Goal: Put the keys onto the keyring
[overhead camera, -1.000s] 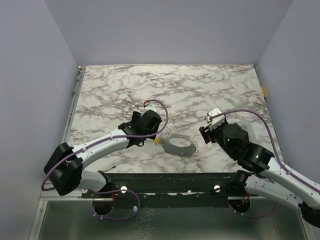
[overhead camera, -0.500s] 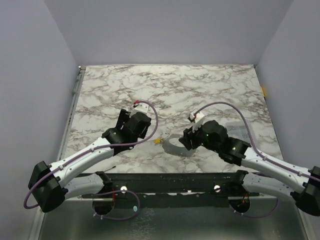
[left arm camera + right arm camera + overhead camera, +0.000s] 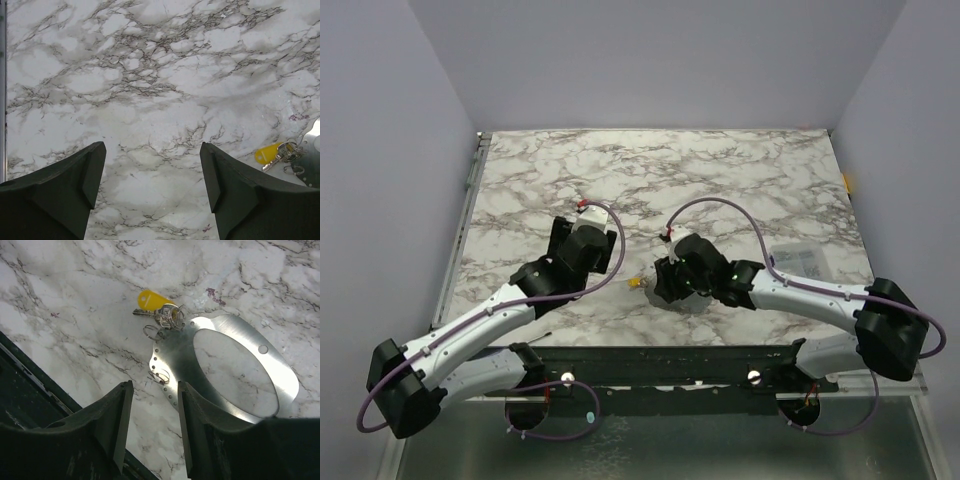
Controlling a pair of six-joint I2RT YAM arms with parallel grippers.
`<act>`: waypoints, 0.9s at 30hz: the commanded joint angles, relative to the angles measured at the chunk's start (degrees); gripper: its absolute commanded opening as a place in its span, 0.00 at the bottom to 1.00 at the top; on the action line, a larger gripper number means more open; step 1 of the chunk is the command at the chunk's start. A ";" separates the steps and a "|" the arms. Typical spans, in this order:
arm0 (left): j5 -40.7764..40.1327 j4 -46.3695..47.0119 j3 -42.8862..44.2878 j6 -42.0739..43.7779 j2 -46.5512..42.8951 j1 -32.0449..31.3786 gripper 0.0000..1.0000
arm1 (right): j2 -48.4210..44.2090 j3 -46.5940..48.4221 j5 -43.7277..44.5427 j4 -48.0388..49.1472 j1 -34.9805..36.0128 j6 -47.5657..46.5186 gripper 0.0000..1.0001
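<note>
**Near the front of the counter (image 3: 720, 170): ring to be held, key to be picked**

At the front middle of the counter, the keys (image 3: 150, 299), small metal ones with a yellow tag, are seen just beside the keyring (image 3: 280, 385). They lie at about 11 o'clock from its hole in the right wrist view. Small wire loops (image 3: 169, 316) by the key look to be touching the ring's rim.

The right end effector (image 3: 152, 427) is hung over the rim at about 8 o'clock, its jaws partly apart and nothing held. The left end effector (image 3: 152, 185) is spread wide and empty, with the key at about 3 o'clock from it.

The ring is likely to be gripped first. Its rim should be taken away from the key, so the key is not bumped. The ring is flat and thin, so a finger may need to be slid under its edge. Then the yellow tag should be pinched, with the metal key left free. Slow moves are called for, since the tiny key could be flicked off.
</note>
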 commanded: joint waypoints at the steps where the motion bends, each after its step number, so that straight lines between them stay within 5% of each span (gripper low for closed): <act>1: 2.30 1.85 -1.09 0.84 -2.09 0.82 0.81 | 2.66 1.91 0.42 -0.56 2.21 0.15 0.49; 11: 6.24 2.81 -1.76 0.41 -3.33 2.08 0.80 | 2.53 2.09 0.87 -0.39 2.52 -8.34 0.56; 19: 9.53 4.04 -2.19 -1.36 -2.18 6.47 0.98 | -7.77 -3.72 10.10 6.25 2.49 0.27 1.00; 27: 5.07 3.94 -2.04 -1.63 -3.39 9.32 0.99 | -16.33 -2.95 23.36 2.75 2.49 6.50 1.00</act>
